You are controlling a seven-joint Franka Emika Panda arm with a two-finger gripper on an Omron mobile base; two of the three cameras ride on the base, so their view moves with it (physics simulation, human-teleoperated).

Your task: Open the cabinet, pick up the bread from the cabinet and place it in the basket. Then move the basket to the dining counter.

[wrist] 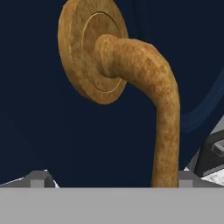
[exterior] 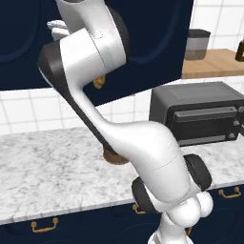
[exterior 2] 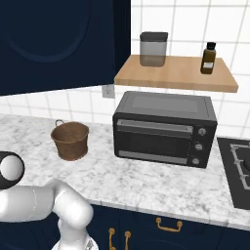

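Note:
The dark navy cabinet (exterior: 157,38) (exterior 2: 49,44) hangs above the worktop, and nothing of its inside shows. Its brass handle (wrist: 164,131) stands very close before the hand, bending down from a round brass mount (wrist: 89,52). My gripper (wrist: 111,181) is open, its fingertips (wrist: 37,178) set wide to either side of the handle's lower part, the bar nearer the right tip. The brown woven basket (exterior 2: 71,140) (exterior: 114,157) rests on the worktop under the cabinet, mostly covered by my arm in the left base view. The bread is hidden. The dining counter is out of view.
A black toaster oven (exterior 2: 163,129) (exterior: 200,114) stands on the marble worktop (exterior 2: 146,180) right of the basket. Above it a wooden shelf (exterior 2: 180,73) carries a grey canister (exterior 2: 154,49) and a dark bottle (exterior 2: 209,58). A stove edge (exterior 2: 239,166) lies far right.

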